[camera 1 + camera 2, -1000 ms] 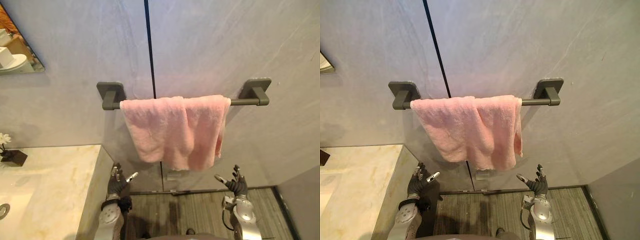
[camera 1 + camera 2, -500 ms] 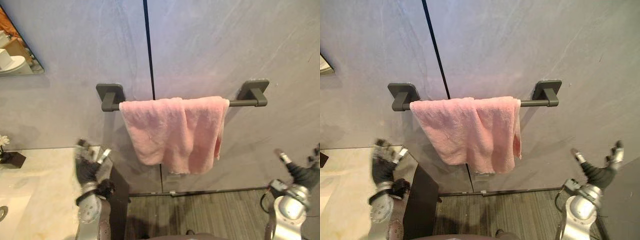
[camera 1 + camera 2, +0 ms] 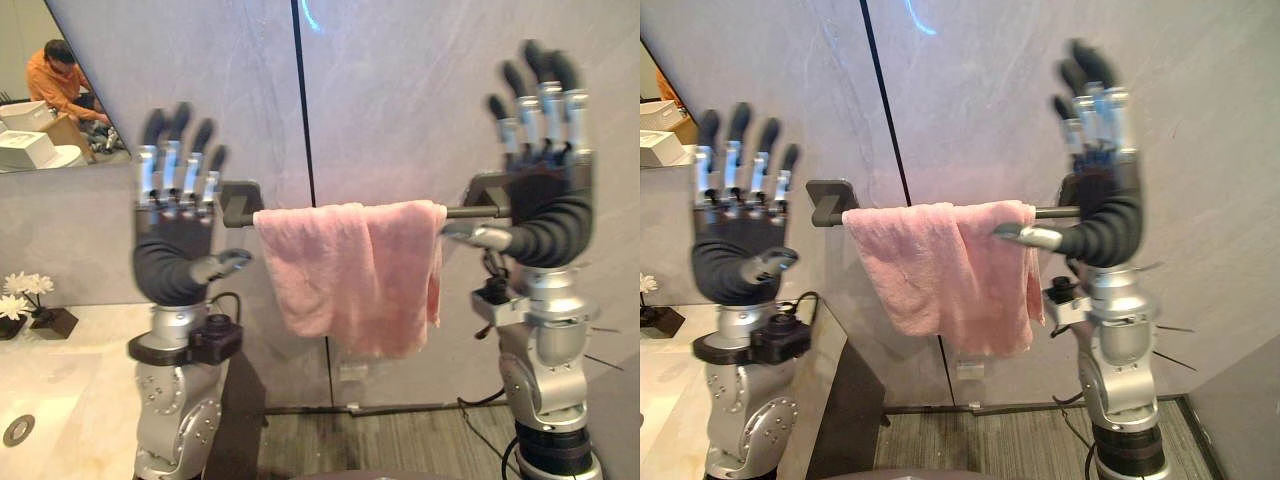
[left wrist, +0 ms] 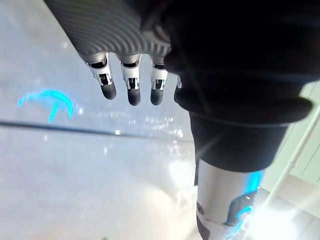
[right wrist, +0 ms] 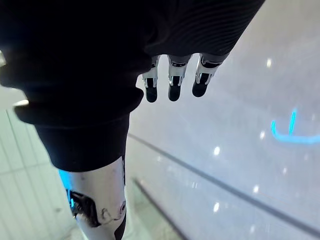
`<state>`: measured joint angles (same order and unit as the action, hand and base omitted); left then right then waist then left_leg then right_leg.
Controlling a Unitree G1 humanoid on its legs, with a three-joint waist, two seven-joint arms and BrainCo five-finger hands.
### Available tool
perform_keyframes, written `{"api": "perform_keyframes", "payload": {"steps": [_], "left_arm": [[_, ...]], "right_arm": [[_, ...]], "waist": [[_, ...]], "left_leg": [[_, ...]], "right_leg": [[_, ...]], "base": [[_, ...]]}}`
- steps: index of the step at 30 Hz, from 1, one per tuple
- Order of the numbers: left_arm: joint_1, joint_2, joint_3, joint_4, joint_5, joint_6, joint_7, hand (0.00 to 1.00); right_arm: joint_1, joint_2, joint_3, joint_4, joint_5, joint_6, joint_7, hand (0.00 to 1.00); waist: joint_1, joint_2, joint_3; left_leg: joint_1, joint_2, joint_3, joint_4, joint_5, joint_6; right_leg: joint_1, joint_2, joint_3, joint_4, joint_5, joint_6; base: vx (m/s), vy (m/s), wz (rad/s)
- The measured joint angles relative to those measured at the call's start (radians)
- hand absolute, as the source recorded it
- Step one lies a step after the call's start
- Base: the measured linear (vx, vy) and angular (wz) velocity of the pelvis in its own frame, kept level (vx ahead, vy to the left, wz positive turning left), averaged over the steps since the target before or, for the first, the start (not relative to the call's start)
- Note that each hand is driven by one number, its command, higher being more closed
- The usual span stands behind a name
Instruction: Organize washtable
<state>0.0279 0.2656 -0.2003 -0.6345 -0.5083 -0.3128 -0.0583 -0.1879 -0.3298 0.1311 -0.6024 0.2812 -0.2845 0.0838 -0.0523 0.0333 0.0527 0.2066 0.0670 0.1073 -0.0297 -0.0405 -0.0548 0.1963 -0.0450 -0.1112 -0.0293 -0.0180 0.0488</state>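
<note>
Against a grey stone wall point(image 3: 400, 90), a pink terry towel point(image 3: 350, 275) drapes a dark metal bar point(image 3: 468, 211), between my left hand point(image 3: 175, 215) and right hand point(image 3: 545, 190), both straight-fingered and empty. It looks limp and light; I'd pinch its top fold.

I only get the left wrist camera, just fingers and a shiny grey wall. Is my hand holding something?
Observer: No, the left hand is open and empty, held up beside a pink towel draped over a wall bar.
Operator: Where's the other hand?
Observer: The right hand is up on the towel's other side, open too, in front of the bar's end.
Operator: What else is there?
Observer: White flowers in a dark holder stand on the washtable, to the robot's left.
</note>
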Motion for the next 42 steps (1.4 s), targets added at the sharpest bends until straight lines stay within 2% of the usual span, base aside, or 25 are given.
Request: {"api": "perform_keyframes", "payload": {"steps": [1, 3, 6, 9, 12, 14, 16, 20, 22, 25, 27, 33, 35, 42], "left_arm": [[-0.016, 0.018, -0.036, 0.018, -0.011, 0.001, -0.021, 0.00], [-0.061, 0.114, -0.154, 0.081, -0.054, 0.028, -0.118, 0.00], [-0.059, 0.214, -0.183, 0.151, -0.116, 0.038, -0.162, 0.00], [-0.041, 0.345, -0.214, 0.218, -0.127, 0.074, -0.206, 0.00], [0.002, 0.370, -0.246, 0.282, -0.104, 0.112, -0.246, 0.00], [0.009, 0.365, -0.265, 0.306, -0.062, 0.118, -0.266, 0.00], [0.013, 0.322, -0.274, 0.313, 0.002, 0.118, -0.294, 0.00], [0.026, 0.235, -0.262, 0.413, 0.088, 0.118, -0.284, 0.00], [0.042, 0.143, -0.228, 0.472, 0.164, 0.118, -0.258, 0.00], [0.045, 0.064, -0.176, 0.520, 0.227, 0.118, -0.217, 0.00], [0.045, 0.000, -0.114, 0.554, 0.329, 0.118, -0.151, 0.00], [0.065, -0.075, -0.019, 0.569, 0.521, 0.119, -0.029, 0.00], [0.070, -0.091, 0.010, 0.581, 0.556, 0.119, 0.002, 0.00], [0.101, -0.138, 0.127, 0.601, 0.571, 0.135, 0.068, 0.00]], "right_arm": [[-0.009, -0.022, 0.030, 0.001, 0.022, 0.000, 0.022, 0.00], [-0.037, -0.123, 0.132, 0.021, 0.109, 0.013, 0.121, 0.00], [-0.015, -0.251, 0.151, 0.071, 0.211, 0.029, 0.182, 0.00], [0.055, -0.392, 0.163, 0.131, 0.299, 0.057, 0.251, 0.00], [0.122, -0.427, 0.199, 0.201, 0.310, 0.089, 0.298, 0.00], [0.151, -0.425, 0.216, 0.240, 0.298, 0.106, 0.311, 0.00], [0.188, -0.402, 0.250, 0.304, 0.249, 0.137, 0.313, 0.00], [0.226, -0.276, 0.227, 0.391, 0.148, 0.138, 0.301, 0.00], [0.248, -0.163, 0.195, 0.469, 0.056, 0.140, 0.270, 0.00], [0.266, -0.058, 0.131, 0.527, -0.028, 0.141, 0.227, 0.00], [0.274, 0.019, 0.066, 0.551, -0.131, 0.141, 0.165, 0.00], [0.281, 0.109, -0.036, 0.552, -0.254, 0.139, 0.068, 0.00], [0.295, 0.133, -0.071, 0.552, -0.269, 0.139, 0.044, 0.00], [0.341, 0.197, -0.184, 0.551, -0.290, 0.139, -0.003, 0.00]], "waist": [[0.002, 0.000, -0.001], [0.005, -0.002, -0.003], [0.004, -0.004, -0.004], [0.005, -0.004, -0.003], [0.000, -0.003, -0.003], [0.000, -0.005, -0.003], [0.005, -0.006, -0.001], [0.005, -0.004, 0.002], [0.007, -0.002, 0.005], [0.008, 0.000, 0.014], [0.007, 0.001, 0.015], [0.007, -0.010, 0.030], [0.007, -0.012, 0.034], [0.007, -0.015, 0.037]], "left_leg": [[0.002, -0.001, -0.001, 0.000, 0.000, 0.000], [0.010, -0.002, -0.004, 0.000, 0.000, 0.000], [0.013, -0.002, -0.005, -0.004, 0.000, 0.000], [0.012, -0.002, -0.004, -0.007, 0.000, 0.000], [0.011, -0.002, 0.000, -0.006, 0.001, 0.000], [0.009, -0.002, 0.001, -0.007, 0.001, 0.000], [0.006, -0.003, 0.001, -0.007, 0.001, 0.000], [0.005, -0.002, 0.000, -0.006, 0.001, 0.000], [-0.005, -0.003, 0.000, -0.006, 0.001, 0.000], [-0.006, -0.003, -0.001, -0.006, 0.001, 0.000], [-0.012, -0.003, -0.002, -0.006, 0.001, 0.000], [-0.026, -0.003, -0.008, -0.006, 0.001, 0.000], [-0.029, -0.004, -0.011, -0.006, 0.001, 0.000], [-0.034, -0.005, -0.014, -0.008, 0.000, 0.000]], "right_leg": [[0.004, -0.001, -0.001, 0.000, 0.000, 0.000], [0.010, -0.002, -0.004, -0.001, -0.001, 0.001], [0.010, -0.002, -0.004, -0.001, -0.001, 0.001], [0.009, -0.002, -0.003, -0.006, 0.000, 0.001], [0.008, -0.001, 0.000, -0.007, 0.000, 0.001], [0.008, -0.001, 0.000, -0.008, 0.000, 0.001], [0.008, -0.002, 0.000, -0.008, 0.000, 0.001], [0.001, -0.002, 0.000, -0.008, 0.000, 0.001], [-0.009, -0.002, 0.001, -0.008, 0.000, 0.001], [-0.010, -0.002, 0.001, -0.008, 0.000, 0.001], [-0.015, -0.002, 0.000, -0.010, 0.000, 0.000], [-0.026, -0.002, -0.007, -0.012, 0.000, 0.001], [-0.026, -0.003, -0.009, -0.014, 0.000, 0.001], [-0.026, -0.003, -0.012, -0.024, 0.000, 0.001]], "base": [[-0.04, -0.005, 0.03], [-0.06, -0.007, 0.04], [-0.07, -0.010, 0.00], [-0.04, -0.012, -0.01], [0.00, -0.004, -0.02], [0.00, 0.000, 0.00], [0.00, 0.000, 0.00], [-0.03, -0.008, 0.00], [-0.04, -0.007, -0.01], [0.00, 0.000, 0.00], [0.00, 0.000, 0.00], [0.00, 0.000, 0.00], [-0.01, -0.009, 0.04], [-0.01, -0.003, 0.01]]}}
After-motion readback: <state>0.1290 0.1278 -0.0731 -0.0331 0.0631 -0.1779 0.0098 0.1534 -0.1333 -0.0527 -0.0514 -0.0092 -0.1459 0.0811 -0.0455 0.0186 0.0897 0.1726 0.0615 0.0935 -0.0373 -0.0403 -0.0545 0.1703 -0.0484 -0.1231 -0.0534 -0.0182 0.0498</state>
